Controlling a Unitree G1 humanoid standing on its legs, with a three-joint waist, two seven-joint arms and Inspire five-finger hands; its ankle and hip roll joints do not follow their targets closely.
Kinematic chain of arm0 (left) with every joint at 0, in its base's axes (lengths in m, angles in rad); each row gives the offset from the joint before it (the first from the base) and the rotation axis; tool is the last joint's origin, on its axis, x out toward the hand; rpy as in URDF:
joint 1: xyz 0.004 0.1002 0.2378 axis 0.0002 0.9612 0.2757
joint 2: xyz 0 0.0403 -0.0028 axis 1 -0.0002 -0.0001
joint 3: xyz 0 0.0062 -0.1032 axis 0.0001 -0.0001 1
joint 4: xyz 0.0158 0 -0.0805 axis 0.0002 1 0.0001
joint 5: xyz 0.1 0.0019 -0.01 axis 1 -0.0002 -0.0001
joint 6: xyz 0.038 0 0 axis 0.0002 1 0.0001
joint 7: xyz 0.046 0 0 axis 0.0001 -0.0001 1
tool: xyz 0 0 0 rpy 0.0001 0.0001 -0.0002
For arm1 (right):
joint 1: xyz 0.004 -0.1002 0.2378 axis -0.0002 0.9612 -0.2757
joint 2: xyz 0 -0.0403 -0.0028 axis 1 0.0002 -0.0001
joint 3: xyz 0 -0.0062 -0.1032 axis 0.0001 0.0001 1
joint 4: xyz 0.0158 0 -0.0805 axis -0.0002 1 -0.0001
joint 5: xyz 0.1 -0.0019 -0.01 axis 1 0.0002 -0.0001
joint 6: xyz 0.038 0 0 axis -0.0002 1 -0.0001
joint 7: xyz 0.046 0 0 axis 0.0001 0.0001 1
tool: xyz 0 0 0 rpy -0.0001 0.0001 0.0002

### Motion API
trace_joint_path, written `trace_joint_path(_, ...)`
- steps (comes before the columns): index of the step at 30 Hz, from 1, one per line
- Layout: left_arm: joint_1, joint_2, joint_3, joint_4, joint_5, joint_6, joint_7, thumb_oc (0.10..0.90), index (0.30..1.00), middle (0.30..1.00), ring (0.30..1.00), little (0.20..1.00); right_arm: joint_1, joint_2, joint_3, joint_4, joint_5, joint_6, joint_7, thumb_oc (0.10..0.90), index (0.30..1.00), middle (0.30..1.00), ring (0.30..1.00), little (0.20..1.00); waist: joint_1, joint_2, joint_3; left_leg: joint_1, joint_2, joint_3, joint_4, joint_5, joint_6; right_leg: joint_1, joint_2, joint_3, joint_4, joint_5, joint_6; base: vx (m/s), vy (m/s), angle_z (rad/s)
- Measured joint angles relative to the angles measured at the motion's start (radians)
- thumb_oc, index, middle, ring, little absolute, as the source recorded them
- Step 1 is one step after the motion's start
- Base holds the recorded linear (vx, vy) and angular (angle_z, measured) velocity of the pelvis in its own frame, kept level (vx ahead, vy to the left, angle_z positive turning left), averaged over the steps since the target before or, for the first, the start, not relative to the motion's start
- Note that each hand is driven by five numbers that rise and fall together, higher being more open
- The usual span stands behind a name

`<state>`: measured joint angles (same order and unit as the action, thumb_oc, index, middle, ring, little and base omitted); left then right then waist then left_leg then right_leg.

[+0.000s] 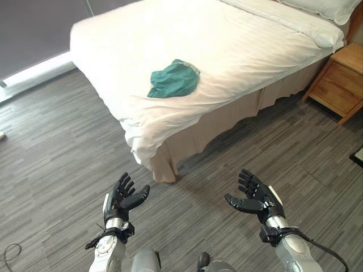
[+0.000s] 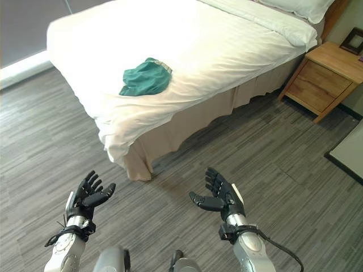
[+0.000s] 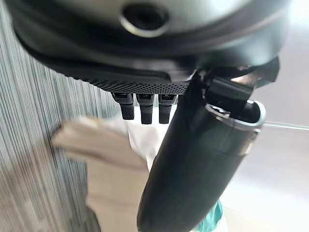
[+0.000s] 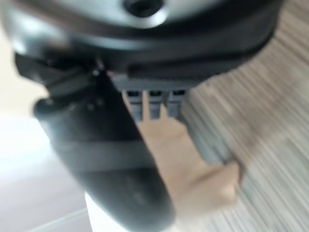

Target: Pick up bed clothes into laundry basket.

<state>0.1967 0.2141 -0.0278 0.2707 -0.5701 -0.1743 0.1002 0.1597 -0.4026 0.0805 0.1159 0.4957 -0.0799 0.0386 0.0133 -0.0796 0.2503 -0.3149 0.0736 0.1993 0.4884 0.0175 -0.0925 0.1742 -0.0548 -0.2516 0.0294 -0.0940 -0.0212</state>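
Note:
A crumpled teal-green garment [image 1: 174,79] lies on the white bed [image 1: 227,45], near the bed's foot corner. It also shows as a green sliver [image 3: 212,221] past the left thumb. My left hand [image 1: 121,199] is raised over the floor in front of the bed's corner, fingers straight and empty. My right hand [image 1: 255,198] is held at the same height further right, open and empty too. Both hands are well short of the bed and apart from the garment.
The bed's beige skirt [image 1: 187,141] hangs to the grey plank floor [image 1: 57,170]. A wooden nightstand [image 1: 340,82] stands at the right by the pillow [image 1: 323,8]. A wall corner with a dark baseboard stands at the far right.

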Motion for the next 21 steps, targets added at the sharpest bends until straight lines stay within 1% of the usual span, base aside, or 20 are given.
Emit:
trace_joint_path(1,0.025,0.012,-0.001,0.007,0.000,0.001,-0.010,0.800,0.900,0.900,0.900,0.900,-0.002,-0.006,0.036,0.004,0.002,-0.018,-0.008,0.800,0.900,0.900,0.900,0.900,0.010,0.047,-0.045,-0.039,0.000,-0.006,-0.322,0.015,0.009,0.059,0.076,0.058,-0.080,-0.035,0.059,0.86,0.034,-1.09)
trace_joint_path(3,0.016,0.016,-0.001,0.043,0.000,0.003,-0.009,0.800,0.900,0.900,0.900,0.900,-0.011,-0.006,0.047,0.031,0.002,-0.022,-0.004,0.800,0.900,0.900,0.900,0.900,0.019,0.072,-0.037,-0.047,0.000,-0.035,-0.475,0.047,0.021,0.135,0.105,0.076,-0.121,-0.051,0.041,0.59,0.017,-0.98)
trace_joint_path(4,0.019,0.015,0.001,0.060,0.000,0.006,-0.005,0.800,0.900,0.900,0.900,0.900,-0.006,-0.003,0.058,0.048,0.001,-0.022,-0.006,0.800,0.900,0.900,0.900,0.900,0.025,0.070,-0.038,-0.048,-0.007,-0.031,-0.511,0.043,0.016,0.164,0.099,0.080,-0.121,-0.082,0.054,0.41,0.067,-1.09)
trace_joint_path(5,0.038,0.013,0.002,0.076,-0.006,0.009,-0.001,0.800,0.900,0.900,0.900,0.900,0.033,-0.016,0.074,0.067,-0.002,-0.016,-0.004,0.800,0.900,0.900,0.900,0.900,0.032,0.064,-0.050,-0.048,-0.029,0.014,-0.468,0.028,0.038,0.237,0.077,0.120,-0.120,-0.130,0.039,0.59,0.136,-0.99)
trace_joint_path(6,0.055,0.005,0.002,0.073,-0.008,0.009,-0.001,0.800,0.900,0.900,0.900,0.900,0.063,-0.033,0.073,0.065,-0.002,-0.016,-0.003,0.800,0.900,0.900,0.900,0.900,0.026,0.090,-0.072,-0.047,-0.021,0.035,-0.433,-0.015,0.073,0.274,0.084,0.134,-0.115,-0.154,0.061,0.55,0.160,-0.86)
trace_joint_path(7,0.056,0.014,0.015,0.076,-0.008,0.010,-0.003,0.800,0.900,0.900,0.900,0.900,0.085,-0.017,0.069,0.071,-0.003,-0.008,-0.011,0.800,0.900,0.900,0.900,0.900,0.017,0.062,-0.095,-0.054,-0.024,0.058,-0.383,0.113,0.144,0.307,0.047,0.148,-0.113,-0.180,0.072,0.59,0.203,-0.49)
trace_joint_path(8,0.051,0.013,0.042,0.075,-0.009,0.010,-0.001,0.800,0.900,0.900,0.900,0.900,0.088,-0.006,0.074,0.071,-0.004,0.005,-0.013,0.800,0.900,0.900,0.900,0.900,0.013,0.028,-0.109,-0.064,-0.026,0.107,-0.327,0.129,0.158,0.303,0.009,0.161,-0.090,-0.188,0.080,0.61,0.205,-0.67)
trace_joint_path(9,0.035,0.017,0.058,0.076,-0.009,0.011,0.003,0.800,0.900,0.900,0.900,0.900,0.079,0.001,0.082,0.071,-0.007,0.005,-0.014,0.800,0.900,0.900,0.900,0.900,0.019,0.011,-0.109,-0.059,-0.032,0.117,-0.294,0.127,0.163,0.271,-0.025,0.178,-0.014,-0.187,0.080,0.57,0.220,-0.86)
trace_joint_path(10,0.020,0.025,0.067,0.078,-0.008,0.022,0.005,0.800,0.900,0.900,0.900,0.900,0.077,0.011,0.088,0.070,-0.013,0.005,-0.014,0.800,0.900,0.900,0.900,0.900,0.024,0.002,-0.107,-0.036,-0.042,0.132,-0.280,0.092,0.185,0.216,-0.048,0.177,0.122,-0.177,0.093,0.52,0.244,-0.78)
trace_joint_path(11,0.022,0.018,0.064,0.092,-0.003,0.030,0.006,0.800,0.900,0.900,0.900,0.900,0.085,0.023,0.090,0.066,-0.024,0.004,-0.017,0.800,0.900,0.900,0.900,0.900,0.020,0.013,-0.096,0.021,-0.059,0.145,-0.278,0.052,0.211,0.071,-0.085,0.175,0.492,-0.109,0.155,0.30,0.176,-0.31)
trace_joint_path(12,0.038,0.017,0.046,0.100,0.003,0.032,0.006,0.800,0.900,0.900,0.900,0.900,0.098,0.033,0.086,0.062,-0.029,0.004,-0.020,0.800,0.900,0.900,0.900,0.900,0.008,0.018,-0.091,0.061,-0.065,0.128,-0.288,0.051,0.203,-0.019,-0.114,0.190,0.699,-0.030,0.172,0.47,0.276,0.18)
trace_joint_path(13,0.065,0.016,0.021,0.106,0.009,0.034,0.004,0.800,0.900,0.900,0.900,0.900,0.116,0.047,0.083,0.063,-0.027,-0.001,-0.019,0.800,0.900,0.900,0.900,0.900,-0.008,0.028,-0.086,0.108,-0.099,0.093,-0.310,0.029,0.198,-0.115,-0.114,0.235,0.860,-0.031,0.158,0.30,0.182,0.68)
trace_joint_path(14,0.087,0.025,-0.023,0.103,0.016,0.032,-0.001,0.800,0.900,0.900,0.900,0.900,0.110,0.052,0.098,0.063,-0.028,-0.008,-0.024,0.800,0.900,0.900,0.900,0.900,-0.032,0.049,-0.068,0.156,-0.124,0.038,-0.348,-0.006,0.238,-0.257,-0.076,0.287,0.993,-0.047,0.152,0.45,0.230,0.64)
trace_joint_path(15,0.085,0.022,-0.038,0.105,0.021,0.032,-0.002,0.800,0.900,0.900,0.900,0.900,0.091,0.033,0.122,0.062,-0.030,-0.008,-0.020,0.800,0.900,0.900,0.900,0.900,-0.039,0.067,-0.051,0.172,-0.126,0.026,-0.378,-0.012,0.254,-0.386,-0.046,0.312,1.066,-0.061,0.152,0.56,0.017,1.20)
trace_joint_path(16,0.089,0.019,-0.064,0.059,0.025,0.045,-0.021,0.800,0.900,0.900,0.900,0.900,0.041,0.029,0.112,0.035,-0.043,-0.008,0.000,0.800,0.900,0.900,0.900,0.900,-0.077,0.118,0.027,0.250,-0.116,0.032,-0.455,0.048,0.232,-0.618,-0.021,0.285,1.050,-0.070,0.161,0.58,0.020,1.25)
trace_joint_path(17,0.114,0.034,-0.092,0.030,0.026,0.057,-0.030,0.800,0.900,0.900,0.900,0.900,0.045,0.036,0.107,0.037,-0.043,-0.006,0.002,0.800,0.900,0.900,0.900,0.900,-0.096,0.111,0.045,0.306,-0.145,0.006,-0.495,0.048,0.231,-0.686,-0.046,0.281,0.970,-0.064,0.135,0.62,-0.084,1.75)
trace_joint_path(18,0.139,0.052,-0.118,-0.009,0.032,0.075,-0.033,0.800,0.900,0.900,0.900,0.900,0.059,0.044,0.098,0.040,-0.043,-0.005,0.003,0.800,0.900,0.900,0.900,0.900,-0.114,0.107,0.042,0.317,-0.162,-0.021,-0.498,0.044,0.237,-0.684,-0.102,0.217,0.730,-0.070,0.109,0.33,-0.089,1.41)
trace_joint_path(19,0.151,0.071,-0.132,-0.034,0.034,0.076,-0.042,0.800,0.900,0.900,0.900,0.900,0.070,0.058,0.082,0.031,-0.043,-0.007,0.003,0.800,0.900,0.900,0.900,0.900,-0.109,0.093,0.034,0.325,-0.182,-0.045,-0.502,0.040,0.239,-0.673,-0.133,0.163,0.515,-0.058,0.096,0.40,-0.108,1.10)
trace_joint_path(20,0.169,0.088,-0.129,-0.057,0.033,0.074,-0.050,0.800,0.900,0.900,0.900,0.900,0.056,0.065,0.085,0.040,-0.043,-0.007,0.003,0.800,0.900,0.900,0.900,0.900,-0.096,0.067,0.041,0.338,-0.199,-0.049,-0.505,0.034,0.240,-0.692,-0.129,0.190,0.423,-0.032,0.075,0.23,-0.048,0.72)
trace_joint_path(21,0.175,0.095,-0.129,-0.055,0.033,0.074,-0.053,0.800,0.900,0.900,0.900,0.900,0.027,0.065,0.088,0.065,-0.043,-0.005,0.005,0.800,0.900,0.900,0.900,0.900,-0.091,0.056,0.042,0.337,-0.202,-0.067,-0.490,0.015,0.247,-0.691,-0.082,0.279,0.331,-0.008,0.076,0.25,-0.053,0.87)
